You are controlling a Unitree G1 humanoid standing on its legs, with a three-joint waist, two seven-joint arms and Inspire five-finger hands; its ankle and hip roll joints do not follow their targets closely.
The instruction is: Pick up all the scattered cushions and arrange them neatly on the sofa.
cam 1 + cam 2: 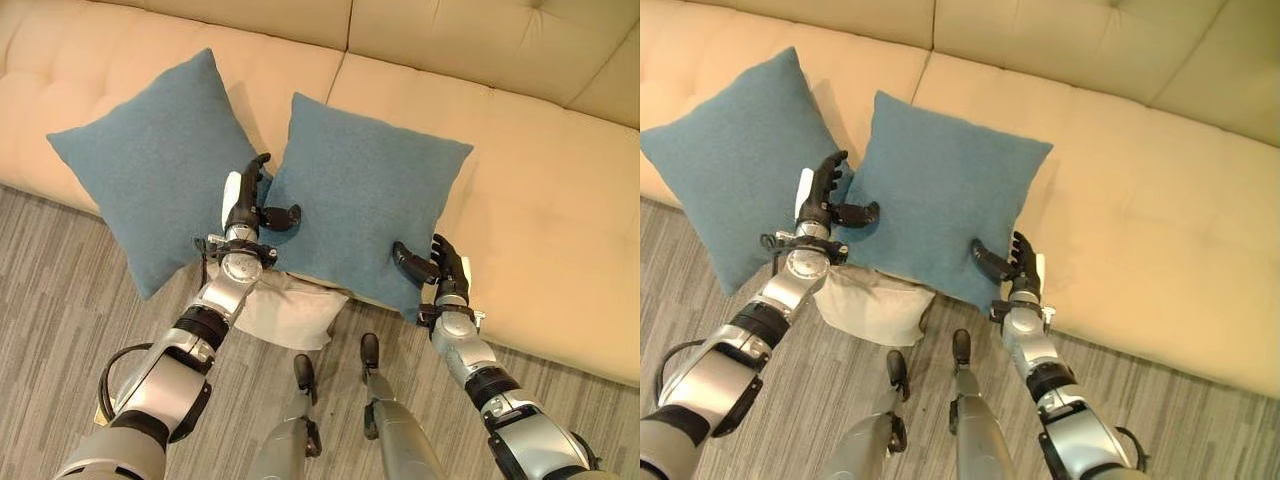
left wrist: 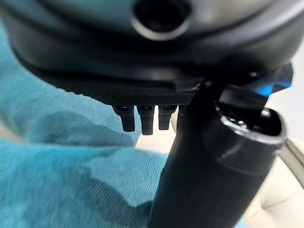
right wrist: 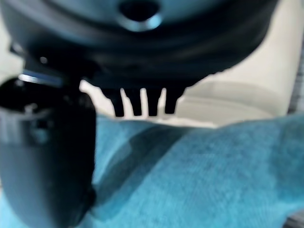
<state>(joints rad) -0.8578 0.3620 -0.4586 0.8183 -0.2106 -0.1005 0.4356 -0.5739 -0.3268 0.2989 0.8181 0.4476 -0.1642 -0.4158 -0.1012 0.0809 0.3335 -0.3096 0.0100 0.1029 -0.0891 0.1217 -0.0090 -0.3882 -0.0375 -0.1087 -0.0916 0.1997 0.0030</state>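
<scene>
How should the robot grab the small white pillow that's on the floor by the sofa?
The white pillow lies half tucked under a blue cushion's lower edge, against the sofa front. Probably best to pinch its free corner on the floor side, coming from the robot's own side, and pull it out. The left robot hand is nearest.

The sofa (image 1: 560,230) runs off the frame at the top and both sides. A white cushion (image 1: 285,310) lies on the floor (image 1: 60,300), its upper part hidden under the right blue cushion (image 1: 365,190) and its left edge behind the left arm. The left blue cushion (image 1: 725,165) is cut by the right eye view's left edge.
</scene>
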